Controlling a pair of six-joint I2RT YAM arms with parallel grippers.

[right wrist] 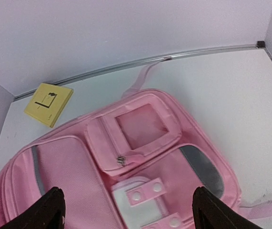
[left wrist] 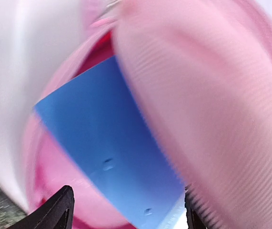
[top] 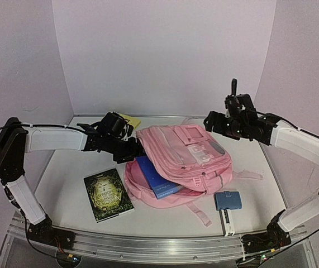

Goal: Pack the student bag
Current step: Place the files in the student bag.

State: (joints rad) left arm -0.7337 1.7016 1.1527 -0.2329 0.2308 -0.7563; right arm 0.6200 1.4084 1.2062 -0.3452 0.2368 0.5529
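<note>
White table (top: 64, 184), pale-walled booth: the pink student bag (top: 187, 156) lies at centre, a blue book (top: 156, 178) protruding from its mouth. Both tools gape wide: left gripper (left wrist: 128, 195) at that mouth, right gripper (right wrist: 126, 200) above the bag's front.

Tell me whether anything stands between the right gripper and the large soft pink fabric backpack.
Nothing visible does. The right gripper is open and hangs above the backpack, facing its front, with only air between them.
</note>
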